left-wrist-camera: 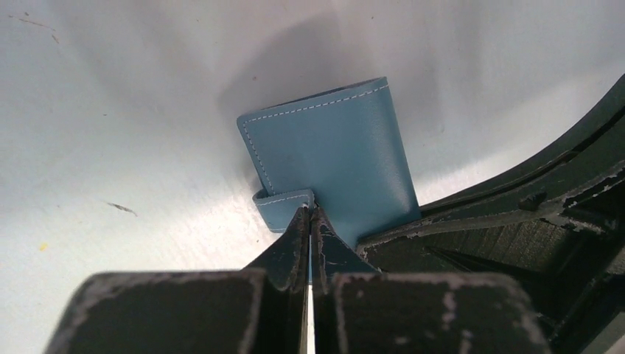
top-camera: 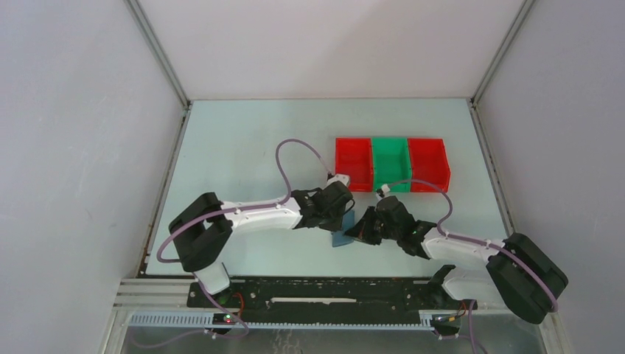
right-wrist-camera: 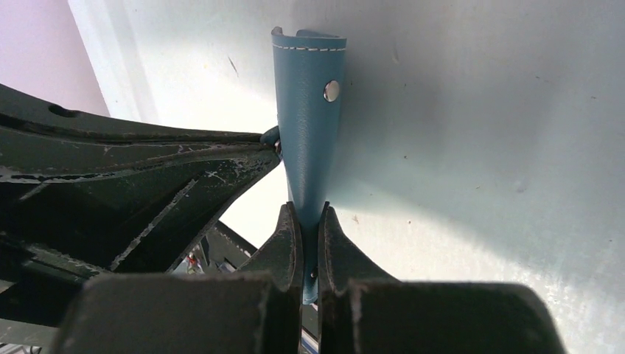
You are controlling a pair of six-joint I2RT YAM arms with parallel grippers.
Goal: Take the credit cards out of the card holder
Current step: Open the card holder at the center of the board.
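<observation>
- Left wrist: the left gripper (left-wrist-camera: 310,215) is pinched tight, tips meeting on the small strap tab (left-wrist-camera: 282,206) at the lower corner of the card holder (left-wrist-camera: 335,155). The broad stitched teal face shows only in part and the holder is folded closed. No credit cards are visible.
- Right wrist: the right gripper (right-wrist-camera: 308,221) is clamped on the holder's lower edge, seen here edge-on and upright. Only this view shows the metal snap stud (right-wrist-camera: 332,91) on the outer flap. It also shows the left gripper reaching in from the side to the strap. The cards are hidden here too.
- Top external: the holder is a teal patch between the two grippers, mid-table (top-camera: 243,147). It lies on the near side of the red bin (top-camera: 352,164), green bin (top-camera: 390,164) and second red bin (top-camera: 428,164). This view alone gives the bins and the arm layout. Neither grip can be read at this size, nor whether the holder is clear of the table.
- Step in hand, as I judge it: undoing the closure.
  - The right gripper should hold firm as the anchor.
  - The left should draw the strap straight off the stud, slowly and without twisting. The pinch is at the very tips and could slip.
  - Once the holder is open, the pockets should be turned toward a camera.
</observation>
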